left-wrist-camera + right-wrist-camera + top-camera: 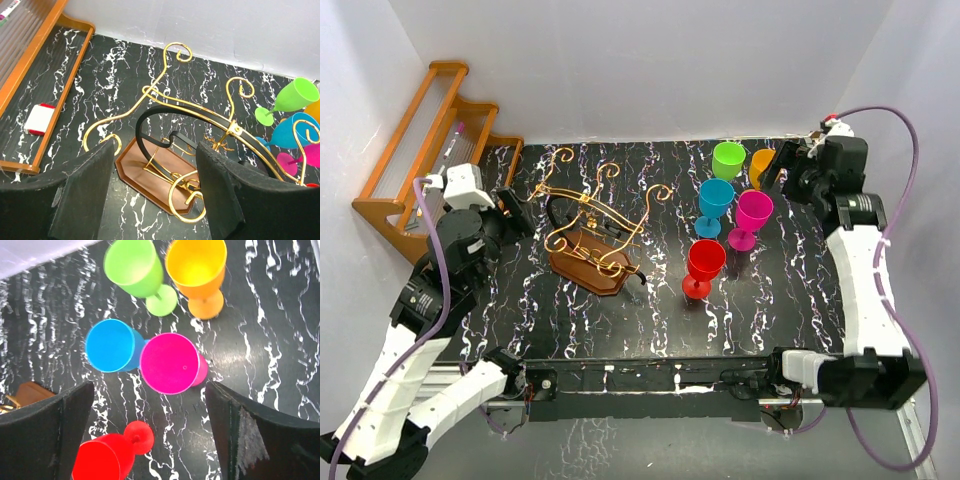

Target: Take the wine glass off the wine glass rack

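Left fingers [520, 214] hover just beside the left scroll arms of the wine glass rack [592, 215] in the top external view. The right fingers [782, 172] sit at the far right of the counter [800, 300], near the orange glass [761, 166]. Five glasses stand upright on the counter to the right of the rack and apart from it. Besides the orange one, they are the green glass [728, 160], blue glass [715, 200], magenta glass [753, 212] and red glass [705, 262], which is nearest the rack. No glass shows on the wire arms.

From the left wrist, the left fingers [85, 195] are spread wide with nothing between them. The rack [165, 100] lies straight ahead with bare golden scrolls and a black band [150, 117] arching inside the frame.

From the right wrist, the right fingers [50, 435] are also spread wide and grip nothing. The magenta glass [167, 362] stands below them. The blue glass [110, 345] is close beside it, but contact cannot be judged.

The removal looks done, and the step in hand seems to be drawing the empty right hand away after a set-down. The next move probably calls for keeping the right arm high, clear of the rims, so that none of the crowded glasses tips.
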